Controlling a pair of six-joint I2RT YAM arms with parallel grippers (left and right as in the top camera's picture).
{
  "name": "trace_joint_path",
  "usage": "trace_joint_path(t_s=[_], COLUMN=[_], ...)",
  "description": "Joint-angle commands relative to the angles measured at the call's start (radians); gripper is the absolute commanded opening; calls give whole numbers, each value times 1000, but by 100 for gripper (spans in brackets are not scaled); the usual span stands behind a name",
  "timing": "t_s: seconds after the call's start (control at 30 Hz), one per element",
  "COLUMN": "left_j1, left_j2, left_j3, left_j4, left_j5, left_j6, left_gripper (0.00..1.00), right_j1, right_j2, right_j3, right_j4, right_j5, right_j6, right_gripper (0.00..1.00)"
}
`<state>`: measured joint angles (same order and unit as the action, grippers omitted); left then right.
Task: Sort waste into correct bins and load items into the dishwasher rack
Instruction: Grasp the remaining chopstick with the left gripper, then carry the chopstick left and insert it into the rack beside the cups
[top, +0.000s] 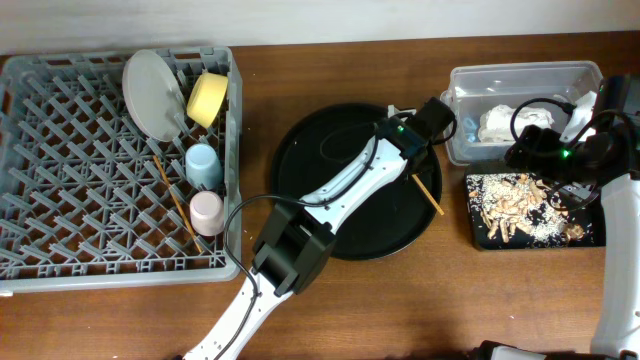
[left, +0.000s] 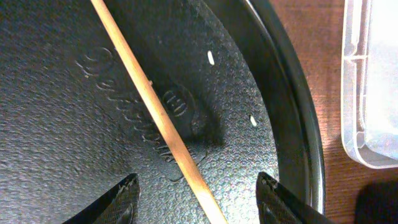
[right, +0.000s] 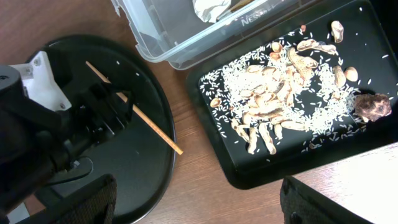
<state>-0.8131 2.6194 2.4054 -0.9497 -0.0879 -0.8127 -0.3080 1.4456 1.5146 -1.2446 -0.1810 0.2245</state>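
The right arm rises closest to the overhead lens. The left hand (left: 200, 198) hangs low with its fingers (left: 124, 196) apart. A loose chopstick (left: 155, 112) runs between them, and neither finger touches it.

The dishwasher rack (top: 60, 180) fills the left end of the tabletop (top: 400, 300). It already carries the plate (top: 152, 95), yellow bowl (top: 208, 98), blue cup (top: 203, 165), pink cup (top: 207, 210) and the other chopstick (top: 177, 205), so the loose stick looks like the last item to load.

That stick lies on the pebbled floor of the round black tray (top: 320, 150), on its right side, with one end out at the rim. To the right, the clear tub (top: 520, 75) holds the napkin (top: 505, 122), and the shallow black tray (top: 480, 238) holds the food scraps (top: 515, 205). The right hand (right: 202, 202) hovers beside that tray, spread wide and empty.

To make the pick cleanly:
- **Descent:** lower the left hand until the fingertips almost brush the tray floor, because a stick this thin offers little to catch.
- **Grip:** keep the stick centred between the fingers and close squarely across it, near its middle if possible, so it does not roll aside or tip.
- **Lift and carry:** raise it level, clear the tray rim, and carry it left to the rack.
- **Placement:** set it beside its partner, along the pegs rather than across them.

The right hand is probably best kept where it is.
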Motion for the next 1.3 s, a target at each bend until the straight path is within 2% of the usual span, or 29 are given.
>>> trace_joint_path(t_s=[0.0, 0.1, 0.37, 0.53, 0.67, 0.73, 0.87, 0.9, 0.97, 1.03, 1.13, 1.27], left_j1=[-2, 5, 24, 24, 24, 24, 24, 24, 24, 24, 24, 24], left_j2=[46, 47, 53, 53, 53, 53, 53, 53, 53, 53, 53, 53], left_j3=[17, 17, 17, 17, 17, 17, 17, 17, 17, 17, 17, 17], left_j4=[3, -2, -70, -145, -214, -217, -231, -238, -248, -267, -314, -320], left_j5=[46, 32, -13, -21, -67, -66, -67, -66, -66, -66, -66, -65], left_j6=[-14, -6, 0, 214, 257, 334, 414, 414, 414, 366, 206, 116], left_gripper=[59, 59, 47, 47, 47, 47, 46, 46, 36, 32, 32, 32], right_j1=[0, 0, 0, 0, 0, 0, 0, 0, 0, 0, 0, 0], right_j2=[1, 1, 1, 1, 1, 1, 1, 1, 1, 1, 1, 1], right_j3=[-6, -6, -6, -6, -6, -6, -6, -6, -6, -6, -6, -6], right_j4=[3, 3, 2, 2, 2, 2, 2, 2, 2, 2, 2, 2], right_j5=[5, 5, 5, 5, 5, 5, 5, 5, 5, 5, 6, 6], right_j6=[-11, -11, -11, -11, -11, -11, -11, -11, -11, -11, -11, -11], right_gripper=[85, 85, 85, 85, 85, 85, 85, 85, 85, 85, 85, 85])
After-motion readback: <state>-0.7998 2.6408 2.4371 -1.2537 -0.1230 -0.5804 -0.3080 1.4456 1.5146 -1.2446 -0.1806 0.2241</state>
